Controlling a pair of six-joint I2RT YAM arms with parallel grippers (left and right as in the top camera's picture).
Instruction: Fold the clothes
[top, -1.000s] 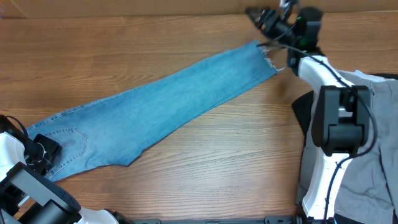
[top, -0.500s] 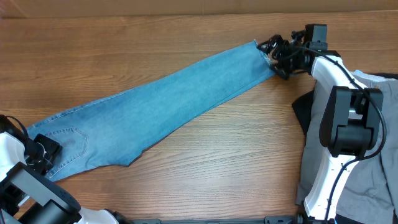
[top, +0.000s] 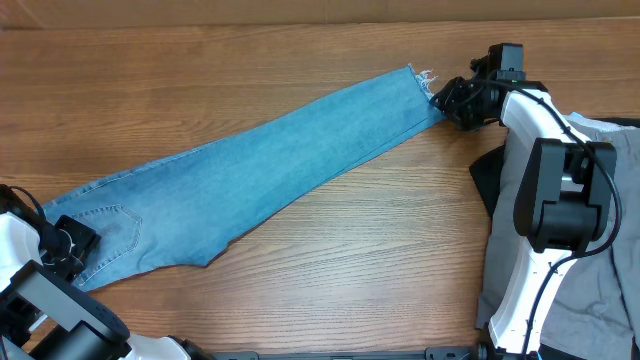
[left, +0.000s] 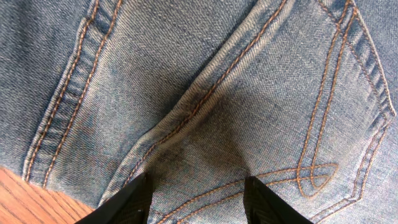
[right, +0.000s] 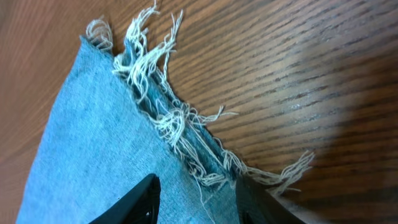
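The jeans lie flat diagonally across the table. The right gripper, arm stretched far, is closing on the frayed hem; the left gripper presses half-open on the pocket seam, grasp unclear

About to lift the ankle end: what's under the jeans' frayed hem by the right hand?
Bare wooden table shows around the frayed hem of the jeans, loose threads lying on it. What lies beneath the denim itself is covered. The right hand straddles the hem's edge.

Wooden table — brown grain running lengthwise (soft glare on surface) — pale strip along far edge.
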